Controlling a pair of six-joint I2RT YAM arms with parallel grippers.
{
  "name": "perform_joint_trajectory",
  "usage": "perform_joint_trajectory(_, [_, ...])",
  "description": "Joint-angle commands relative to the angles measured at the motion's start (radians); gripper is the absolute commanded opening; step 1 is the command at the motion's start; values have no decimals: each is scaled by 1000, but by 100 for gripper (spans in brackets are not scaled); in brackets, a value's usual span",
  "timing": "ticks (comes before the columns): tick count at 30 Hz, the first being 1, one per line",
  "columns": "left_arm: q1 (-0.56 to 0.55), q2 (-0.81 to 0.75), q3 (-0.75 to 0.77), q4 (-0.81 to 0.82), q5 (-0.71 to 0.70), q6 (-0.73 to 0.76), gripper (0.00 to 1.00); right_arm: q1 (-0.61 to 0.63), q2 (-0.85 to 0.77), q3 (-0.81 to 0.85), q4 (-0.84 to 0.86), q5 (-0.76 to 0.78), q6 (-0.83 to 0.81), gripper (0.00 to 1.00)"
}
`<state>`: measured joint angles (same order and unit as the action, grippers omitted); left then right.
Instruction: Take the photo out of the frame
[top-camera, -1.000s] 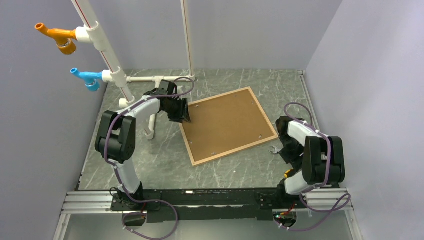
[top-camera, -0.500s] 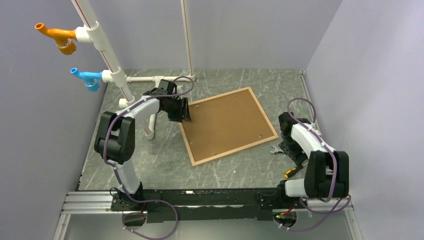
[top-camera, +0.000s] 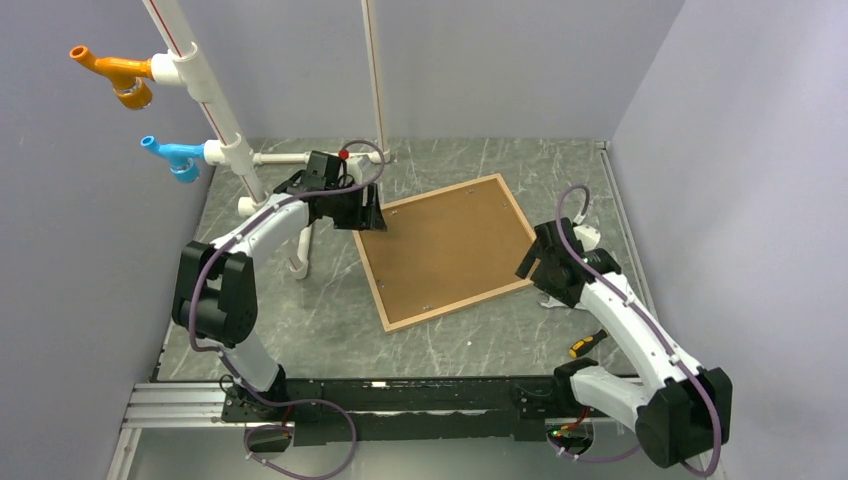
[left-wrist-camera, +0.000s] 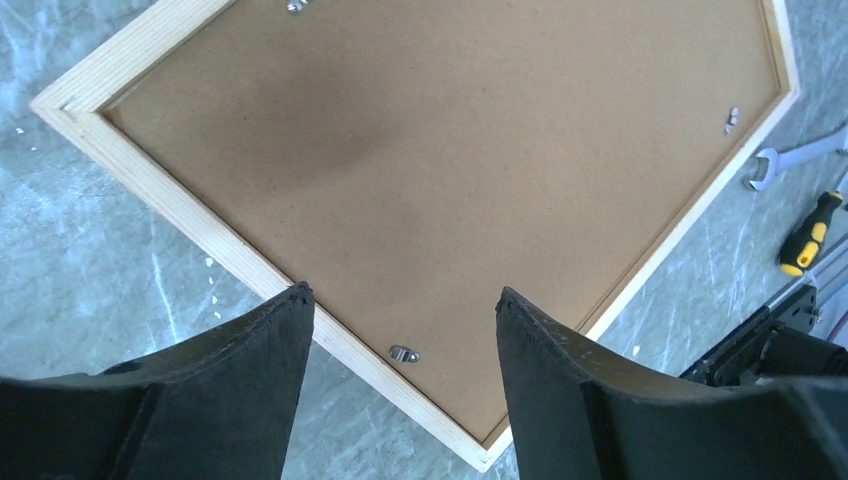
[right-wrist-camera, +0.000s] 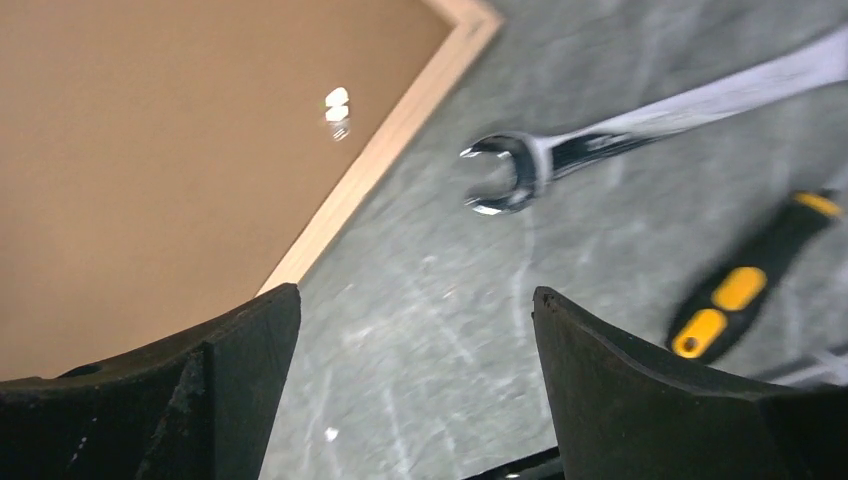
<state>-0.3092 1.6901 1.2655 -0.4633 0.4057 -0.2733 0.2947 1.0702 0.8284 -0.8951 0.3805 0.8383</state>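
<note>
The frame (top-camera: 450, 306) lies face down and askew in the middle of the table, thin light-wood moulding (left-wrist-camera: 170, 190) around the photo's plain brown back (top-camera: 445, 250). The printed side is hidden. Small metal tabs (left-wrist-camera: 402, 354) sit along the inner edge. My left gripper (top-camera: 372, 215) hovers open above the frame's left corner, its jaws (left-wrist-camera: 402, 292) straddling the moulding with nothing held. My right gripper (top-camera: 530, 265) hangs open by the frame's right corner (right-wrist-camera: 390, 130), its jaws (right-wrist-camera: 415, 292) over bare table beside the brown back (right-wrist-camera: 150, 150).
A silver wrench (right-wrist-camera: 520, 170) and a black-and-yellow screwdriver (right-wrist-camera: 745, 285) lie on the table just right of the frame. A white pipe structure (top-camera: 215, 110) with orange and blue fittings stands at the back left. Purple walls close three sides.
The right arm has unfolded from near its base and reached forward to the frame's right corner, jaws spreading wider. The left gripper has shifted slightly toward the back and opened further.
</note>
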Motion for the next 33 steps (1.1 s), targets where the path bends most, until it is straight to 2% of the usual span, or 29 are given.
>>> perform_joint_trajectory(1, [-22,-59,-11,60,72,69,74,14,-76,-91,179,-284,-12,88])
perform_joint_trajectory(3, [-45,-81,-26,81,71,94,78,15,-88,-134,253,-360,29,86])
perform_joint_trajectory(6, [-107,-118,-49,107,24,147,79,15,-63,-172,321,-375,109,84])
perform_joint_trajectory(12, [-273,-186,-84,134,-96,278,79,15,47,-205,392,-365,243,64])
perform_joint_trajectory(18, [-478,-218,-129,148,-278,421,84,15,113,-225,455,-360,299,63])
perform_joint_trajectory(28, [-802,-10,-86,59,-617,520,85,16,194,-238,491,-344,362,58])
perform_joint_trajectory(33, [-911,70,-72,40,-724,529,86,15,231,-233,473,-309,397,48])
